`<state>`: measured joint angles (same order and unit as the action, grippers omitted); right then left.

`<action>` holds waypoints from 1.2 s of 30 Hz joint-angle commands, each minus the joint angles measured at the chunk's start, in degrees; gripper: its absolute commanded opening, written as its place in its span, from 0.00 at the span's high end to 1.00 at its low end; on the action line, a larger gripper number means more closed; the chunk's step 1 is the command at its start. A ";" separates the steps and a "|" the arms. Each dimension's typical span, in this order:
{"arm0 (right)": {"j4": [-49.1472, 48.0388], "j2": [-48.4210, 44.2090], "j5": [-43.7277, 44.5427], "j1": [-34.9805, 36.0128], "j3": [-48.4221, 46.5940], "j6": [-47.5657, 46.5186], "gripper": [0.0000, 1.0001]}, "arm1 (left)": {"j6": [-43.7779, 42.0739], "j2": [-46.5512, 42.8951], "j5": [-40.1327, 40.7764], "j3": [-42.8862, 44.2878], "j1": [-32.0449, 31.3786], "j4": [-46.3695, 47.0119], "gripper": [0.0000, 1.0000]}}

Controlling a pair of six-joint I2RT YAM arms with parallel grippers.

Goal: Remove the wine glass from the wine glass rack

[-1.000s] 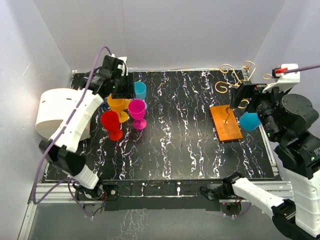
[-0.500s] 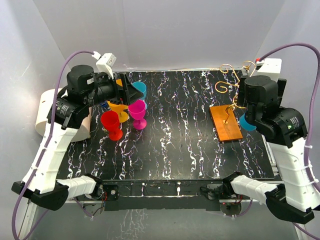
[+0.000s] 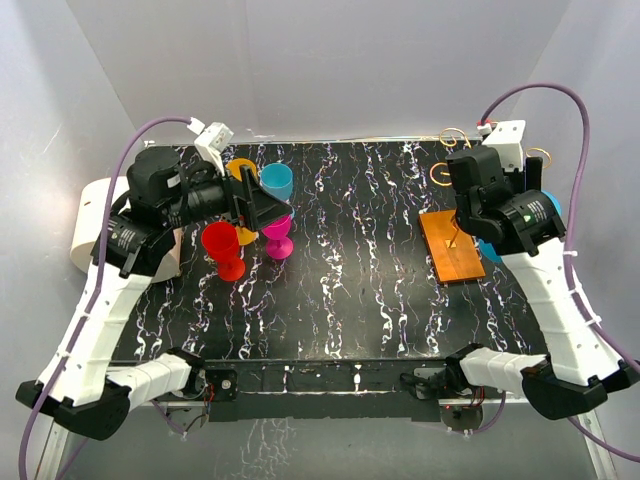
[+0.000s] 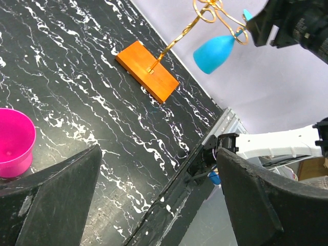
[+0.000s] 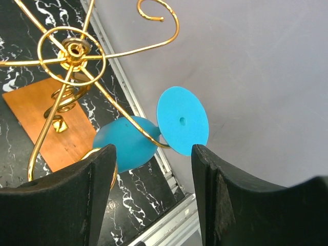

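Glass (image 5: pixel 128 147) hangs inverted on rack (image 5: pixel 72 49); likely light, stiff, slick. Grasp the bowl. Right gripper (image 5: pixel 152 169) part open; left gripper (image 4: pixel 159 169) released, empty.

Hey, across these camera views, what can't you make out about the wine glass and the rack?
Top view: the right arm covers most of the blue wine glass and the top of the rack.
Left wrist view: the right arm hides most of the glass's foot.
Right wrist view: a finger of the right end effector covers part of the rack's base.
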<state>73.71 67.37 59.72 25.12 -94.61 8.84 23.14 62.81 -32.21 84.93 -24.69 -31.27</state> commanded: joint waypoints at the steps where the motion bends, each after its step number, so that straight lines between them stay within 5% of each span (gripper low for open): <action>1: -6.54 0.66 2.36 -3.20 -1.95 -2.44 0.41 | -0.50 -2.29 -2.93 -0.64 0.17 1.84 0.07; 9: -11.00 2.78 -3.40 -10.38 -0.91 -7.45 0.42 | -1.86 -2.83 -1.72 0.06 0.17 0.77 0.06; 36: -10.77 3.58 -4.52 -15.76 2.82 -7.80 0.54 | -2.34 -3.88 -2.51 -1.04 0.17 0.65 0.05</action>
<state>64.42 71.83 54.08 9.91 -92.53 1.37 21.45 60.27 -33.34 84.25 -24.69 -30.87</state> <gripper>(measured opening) 0.467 0.952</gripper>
